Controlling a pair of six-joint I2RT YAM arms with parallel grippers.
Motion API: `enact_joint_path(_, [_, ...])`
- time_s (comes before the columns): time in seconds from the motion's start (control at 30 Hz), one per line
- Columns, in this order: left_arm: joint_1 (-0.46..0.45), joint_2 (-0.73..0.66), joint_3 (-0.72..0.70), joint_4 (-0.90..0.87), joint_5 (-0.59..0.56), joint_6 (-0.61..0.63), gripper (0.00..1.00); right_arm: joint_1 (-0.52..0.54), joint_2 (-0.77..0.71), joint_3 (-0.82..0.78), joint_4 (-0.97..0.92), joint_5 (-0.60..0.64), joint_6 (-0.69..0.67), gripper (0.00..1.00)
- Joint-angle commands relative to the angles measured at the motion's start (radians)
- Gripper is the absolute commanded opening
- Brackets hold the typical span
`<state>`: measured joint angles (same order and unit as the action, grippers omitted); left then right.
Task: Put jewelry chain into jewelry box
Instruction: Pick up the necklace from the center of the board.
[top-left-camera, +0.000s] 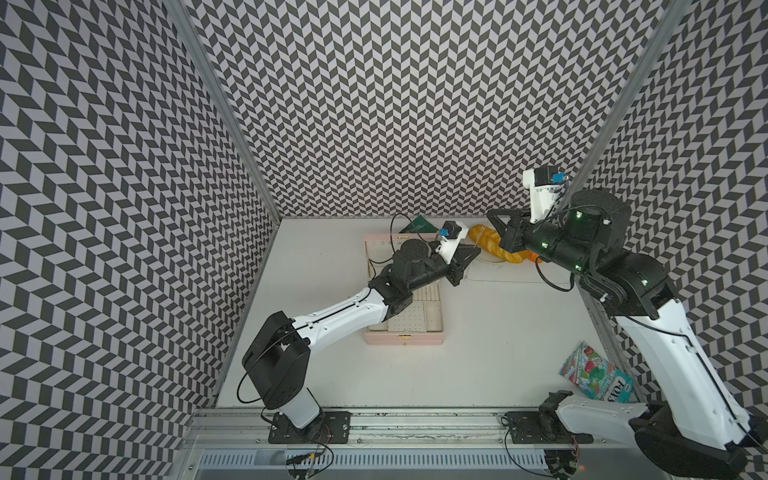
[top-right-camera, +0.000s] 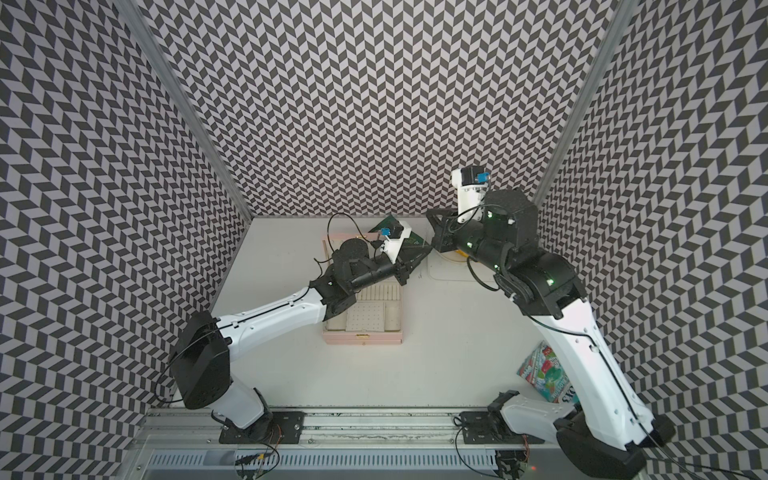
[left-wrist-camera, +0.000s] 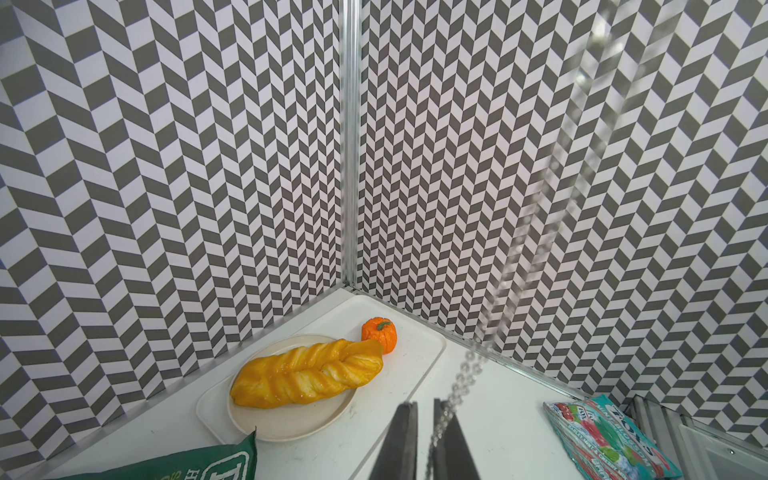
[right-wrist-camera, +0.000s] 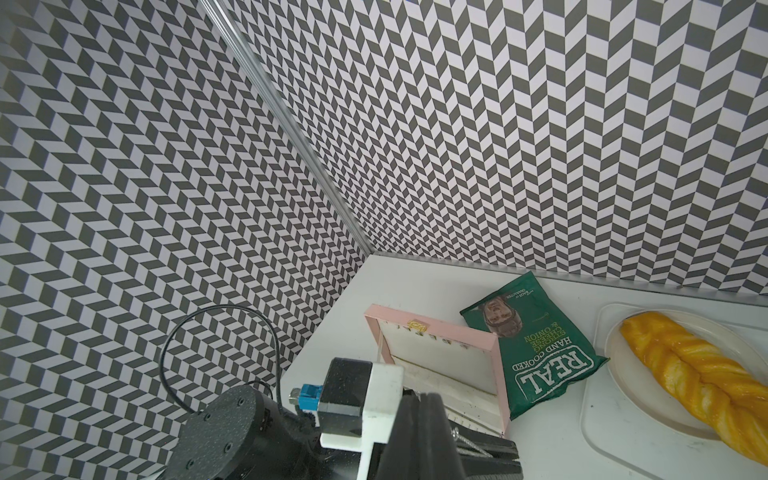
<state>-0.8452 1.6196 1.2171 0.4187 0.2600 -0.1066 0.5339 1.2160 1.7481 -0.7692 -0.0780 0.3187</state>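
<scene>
chain: the jewelry chain (left-wrist-camera: 467, 368) is in the air, not in the box. In the left wrist view it rises as a blurred line out of the left gripper (left-wrist-camera: 424, 403) slot. It is a faint thin line in the top left view.
left jaws: narrow slot with the chain threaded through, lying against one side. I can't tell if it's pinched.
right jaws: right gripper (right-wrist-camera: 419, 397) is pressed together and higher than the left one. I judge it pinches the chain's upper end, but the pinch itself isn't visible.
risk, slip: if my left jaws miss, the chain swings free from the upper hold alone.
risk, pull: the arms moving apart could yank so fine a chain out or snap it.
risk, drop: the left gripper sits just past the box's side, over bare surface (top-left-camera: 478, 332), so letting go here lands the chain outside.
box: the jewelry box (top-left-camera: 405, 338) is open with its lid (right-wrist-camera: 440, 326) raised at the far side. The cream inside shows ring rolls and a dotted panel, and I see no chain in it. The left arm (top-left-camera: 340, 311) covers part of it.
tray: the tray (left-wrist-camera: 432, 353) carries a plate (left-wrist-camera: 291, 434) with braided bread (left-wrist-camera: 307, 374). A small pumpkin (left-wrist-camera: 379, 334) sits on the tray just beside the bread's tip.
bags: the crisp bag (right-wrist-camera: 536, 353) is beside the lid. The candy bag (left-wrist-camera: 602, 440) is well apart.
</scene>
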Motion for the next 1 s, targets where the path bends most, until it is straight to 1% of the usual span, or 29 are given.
enact_joint_path(0.0, [-0.009, -0.020, -0.011, 0.025, 0.015, -0.003, 0.13, 0.003, -0.024, -0.004, 0.053, 0.017, 0.005, 0.00])
enact_joint_path(0.13, [-0.008, -0.026, -0.017, 0.025, 0.011, -0.002, 0.16, 0.003, -0.024, -0.007, 0.050, 0.023, 0.004, 0.00])
enact_joint_path(0.23, [-0.008, -0.029, -0.020, 0.026, 0.009, -0.001, 0.20, 0.003, -0.026, -0.011, 0.050, 0.027, 0.005, 0.00])
enact_joint_path(0.43, [-0.008, -0.034, -0.022, 0.029, 0.007, -0.004, 0.21, 0.003, -0.029, -0.021, 0.054, 0.025, 0.008, 0.00])
enact_joint_path(0.53, [-0.008, -0.040, -0.026, 0.030, 0.007, -0.004, 0.21, 0.002, -0.031, -0.027, 0.054, 0.026, 0.010, 0.00])
enact_joint_path(0.7, [-0.008, -0.046, -0.034, 0.032, 0.007, -0.004, 0.17, 0.002, -0.034, -0.027, 0.054, 0.029, 0.012, 0.00])
enact_joint_path(0.87, [-0.008, -0.055, -0.044, 0.033, 0.005, -0.005, 0.17, 0.001, -0.037, -0.029, 0.051, 0.038, 0.013, 0.00])
enact_joint_path(0.97, [-0.009, -0.063, -0.049, 0.035, 0.005, -0.005, 0.14, 0.002, -0.039, -0.036, 0.053, 0.038, 0.015, 0.00])
